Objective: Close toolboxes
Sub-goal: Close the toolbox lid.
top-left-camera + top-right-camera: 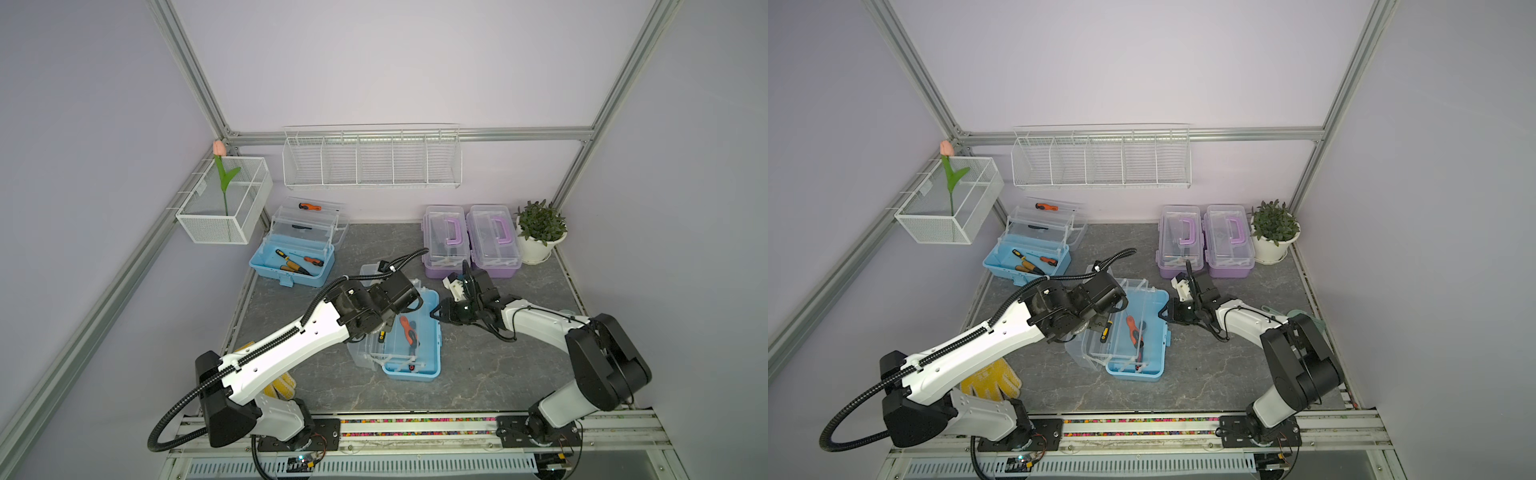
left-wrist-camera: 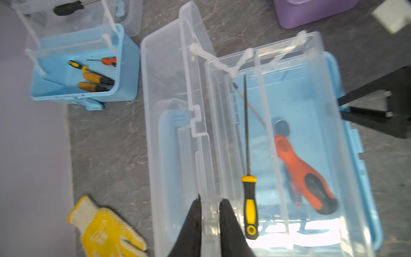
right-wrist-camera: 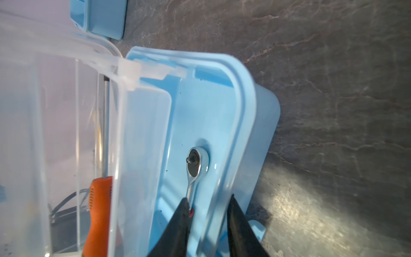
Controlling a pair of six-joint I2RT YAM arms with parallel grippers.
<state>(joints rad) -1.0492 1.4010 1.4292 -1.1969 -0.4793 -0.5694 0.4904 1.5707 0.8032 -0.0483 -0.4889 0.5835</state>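
A light blue toolbox point(image 1: 432, 332) lies open in mid-table, its clear lid point(image 2: 169, 111) swung out flat and its clear tray point(image 2: 311, 73) over the tub. A ratchet, an orange-handled screwdriver point(image 2: 300, 173) and a yellow-black screwdriver point(image 2: 250, 207) lie inside. My left gripper point(image 2: 210, 204) stands slightly open astride a clear wall where lid and tray meet. My right gripper point(image 3: 209, 198) is open astride the tub's blue rim point(image 3: 242, 106), one finger inside by the ratchet's head point(image 3: 196, 162). A second blue toolbox point(image 1: 291, 266) stands open at the back left. Two purple toolboxes point(image 1: 444, 241) point(image 1: 492, 239) sit lidded at the back right.
A yellow glove point(image 1: 992, 384) lies near the left arm's base. A potted plant point(image 1: 540, 232) stands in the back right corner beside the purple boxes. A wire basket with a tulip point(image 1: 224, 208) and a wire rack point(image 1: 372, 162) hang on the walls.
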